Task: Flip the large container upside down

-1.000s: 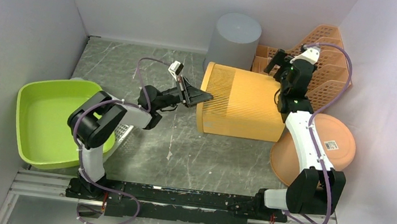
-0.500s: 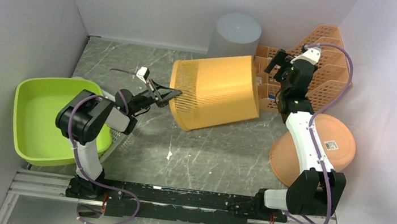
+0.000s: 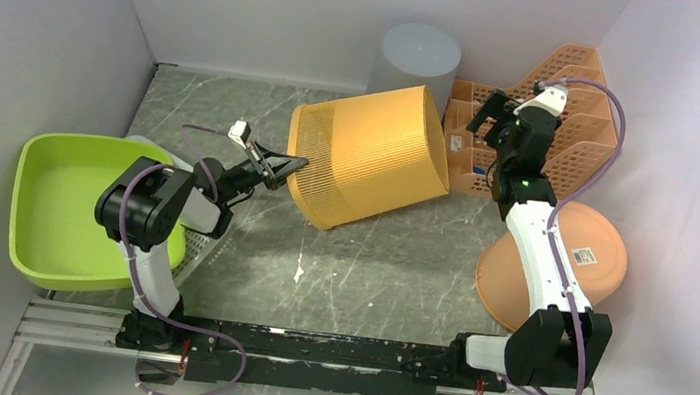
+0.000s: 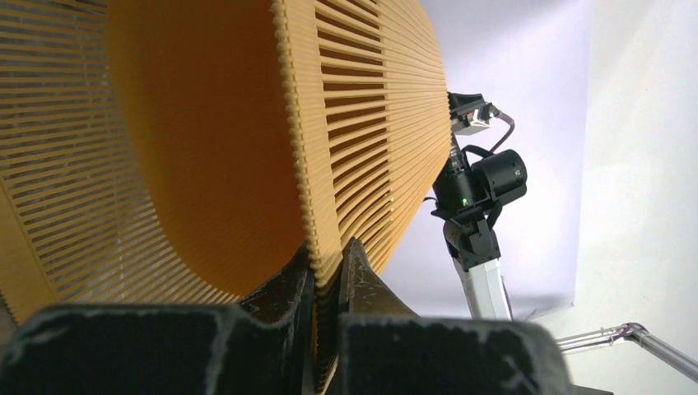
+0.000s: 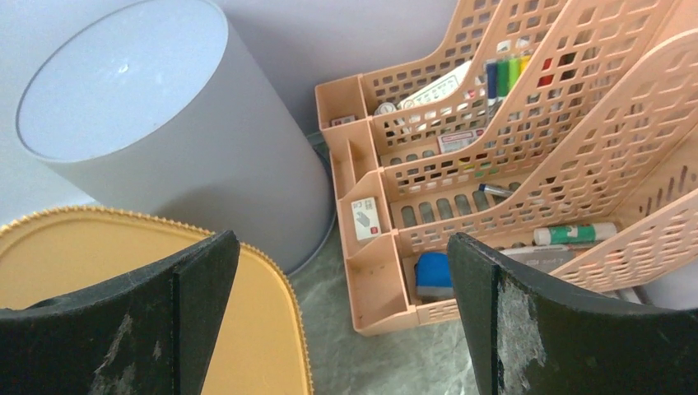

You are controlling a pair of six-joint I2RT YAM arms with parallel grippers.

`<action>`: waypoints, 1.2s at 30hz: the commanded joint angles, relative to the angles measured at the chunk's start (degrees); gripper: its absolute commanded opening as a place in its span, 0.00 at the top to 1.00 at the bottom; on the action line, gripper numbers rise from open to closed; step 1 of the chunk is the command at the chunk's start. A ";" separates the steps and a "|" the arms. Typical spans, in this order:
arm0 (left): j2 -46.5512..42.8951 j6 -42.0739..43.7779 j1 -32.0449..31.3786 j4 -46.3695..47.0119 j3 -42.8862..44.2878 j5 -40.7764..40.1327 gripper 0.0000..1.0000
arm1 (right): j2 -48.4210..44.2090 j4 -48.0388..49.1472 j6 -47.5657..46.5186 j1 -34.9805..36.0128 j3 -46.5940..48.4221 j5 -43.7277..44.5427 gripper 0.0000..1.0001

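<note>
The large container [image 3: 371, 155] is an orange slatted basket, tipped at a slant in the middle of the table with its mouth to the left and its base toward the back right. My left gripper [image 3: 292, 162] is shut on the upper rim of the mouth. In the left wrist view the rim of the basket [image 4: 206, 140] is pinched in the left gripper [image 4: 328, 267], one finger inside and one outside. My right gripper [image 3: 487, 114] hangs open behind the basket's base [image 5: 123, 280]. The right gripper [image 5: 339, 247] holds nothing.
A grey upturned bin [image 3: 415, 59] stands at the back, just behind the basket. A peach desk organizer [image 3: 558, 112] with pens fills the back right corner. A terracotta dish [image 3: 571, 255] lies at the right and a green tub [image 3: 72, 209] at the left.
The basket lay flat on its side; my left gripper has dragged its mouth leftward and it now sits tilted. The left arm has drawn back left and the green tub has shifted slightly left.
</note>
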 commanded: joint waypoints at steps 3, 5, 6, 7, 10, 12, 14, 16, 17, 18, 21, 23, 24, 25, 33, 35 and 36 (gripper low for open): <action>6.16 5.90 2.97 14.24 -5.12 2.12 0.93 | 0.83 -4.07 -0.30 1.47 -0.49 -7.07 0.00; 6.24 5.73 3.21 14.24 -4.95 2.17 0.93 | 1.69 -5.29 -1.78 4.08 0.39 -9.33 0.00; 6.21 5.77 3.28 14.22 -4.81 2.17 0.93 | 2.04 -6.00 -2.70 5.88 1.06 -9.90 0.00; 6.31 5.80 3.38 14.24 -4.66 2.17 0.93 | 2.47 -6.73 -3.87 7.85 1.89 -9.96 0.00; 6.42 5.87 3.47 14.15 -4.45 2.00 0.93 | 4.42 -9.40 -5.95 13.69 4.90 -11.60 0.00; 6.74 5.73 3.58 14.14 -4.31 1.78 0.93 | 5.21 -9.88 -5.91 15.53 5.53 -13.42 0.00; 7.26 5.43 3.77 14.15 -4.30 1.60 0.93 | 5.51 -9.31 -5.77 16.64 5.25 -13.62 0.00; 7.74 5.08 3.87 14.07 -3.82 1.59 0.93 | 5.88 -9.23 -5.65 17.36 5.11 -13.70 0.00; 7.90 4.82 3.87 13.94 -3.38 1.78 0.93 | 6.11 -9.20 -5.57 17.51 5.03 -13.76 0.00; 7.86 4.69 3.87 13.62 -3.02 1.75 0.93 | 6.32 -9.19 -5.60 17.78 5.13 -13.73 0.00; 7.46 5.18 3.99 11.44 -2.00 1.67 0.59 | 7.15 -9.47 -5.79 18.63 5.53 -13.56 0.00; 6.73 5.97 4.13 9.40 -1.38 1.29 0.23 | 7.68 -9.77 -6.04 19.12 5.91 -13.31 0.00; 6.21 6.43 4.17 8.13 -0.92 1.07 0.13 | 7.86 -9.84 -6.15 19.30 6.09 -13.12 0.00; 5.69 7.09 4.21 6.21 -0.27 1.02 0.04 | 8.06 -9.83 -6.24 19.46 6.15 -13.09 0.00; -0.54 14.14 4.38 -12.65 5.36 -0.44 0.00 | 9.52 -9.48 -6.17 19.91 6.22 -13.30 0.00; -2.77 17.42 4.55 -19.93 6.50 -1.63 0.01 | 9.80 -9.31 -6.17 20.00 6.30 -13.40 0.00; -3.59 19.00 4.63 -23.14 7.23 -2.14 0.00 | 9.93 -9.24 -6.17 20.04 6.27 -13.40 0.00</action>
